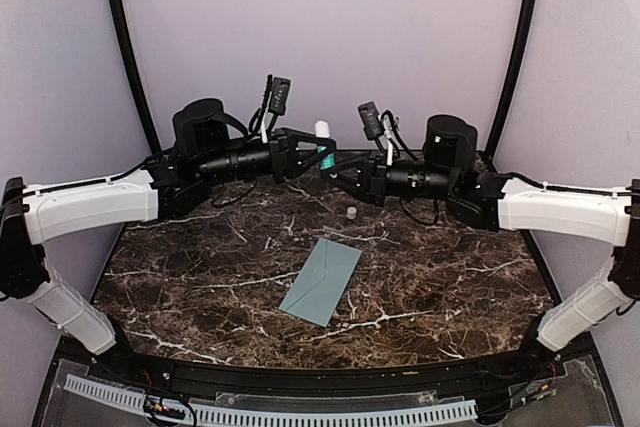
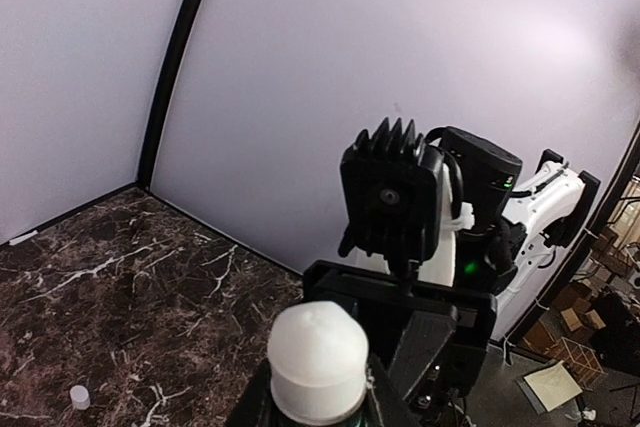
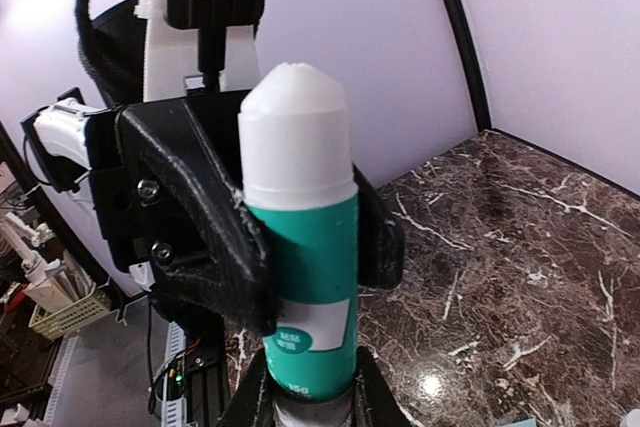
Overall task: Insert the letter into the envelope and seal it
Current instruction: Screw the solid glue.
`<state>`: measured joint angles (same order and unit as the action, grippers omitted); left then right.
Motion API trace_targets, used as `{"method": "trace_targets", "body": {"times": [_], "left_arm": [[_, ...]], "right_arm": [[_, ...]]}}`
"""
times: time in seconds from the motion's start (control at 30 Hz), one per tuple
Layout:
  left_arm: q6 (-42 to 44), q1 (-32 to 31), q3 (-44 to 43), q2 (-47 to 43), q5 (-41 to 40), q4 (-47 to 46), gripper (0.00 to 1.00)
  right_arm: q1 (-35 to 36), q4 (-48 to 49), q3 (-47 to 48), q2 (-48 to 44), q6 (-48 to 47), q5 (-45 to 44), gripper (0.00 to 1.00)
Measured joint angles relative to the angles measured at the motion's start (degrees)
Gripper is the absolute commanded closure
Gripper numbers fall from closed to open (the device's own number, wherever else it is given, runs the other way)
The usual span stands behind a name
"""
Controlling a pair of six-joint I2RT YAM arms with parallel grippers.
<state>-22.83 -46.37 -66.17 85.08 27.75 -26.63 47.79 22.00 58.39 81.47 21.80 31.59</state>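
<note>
The envelope (image 1: 321, 281) lies flat, long axis running near-left to far-right.

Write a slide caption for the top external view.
Left gripper and right gripper hold a glue stick upright beyond the flat envelope.

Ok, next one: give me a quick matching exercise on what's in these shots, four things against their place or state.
Things:
1. envelope
2. glue stick
3. small white piece
4. left claw

Place or state:
a. upright, off the table, white top
b. closed round a green tube
c. lying flat, pale blue-grey, nearest the arm bases
d. standing alone on the marble, beyond the flat paper

Pairs: 1-c, 2-a, 3-d, 4-b
</note>
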Motion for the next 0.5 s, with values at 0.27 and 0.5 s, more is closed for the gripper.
{"method": "trace_targets", "body": {"times": [0.27, 0.5], "left_arm": [[1.25, 0.24, 0.02, -0.85, -12.04, 5.18, 1.0], [1.51, 0.04, 0.02, 0.37, -20.94, 9.03, 1.0]], "right_arm": [[5.31, -11.37, 9.62, 5.95, -2.23, -20.48, 0.96], [9.53, -17.92, 15.78, 11.56, -0.39, -36.59, 0.95]]}}
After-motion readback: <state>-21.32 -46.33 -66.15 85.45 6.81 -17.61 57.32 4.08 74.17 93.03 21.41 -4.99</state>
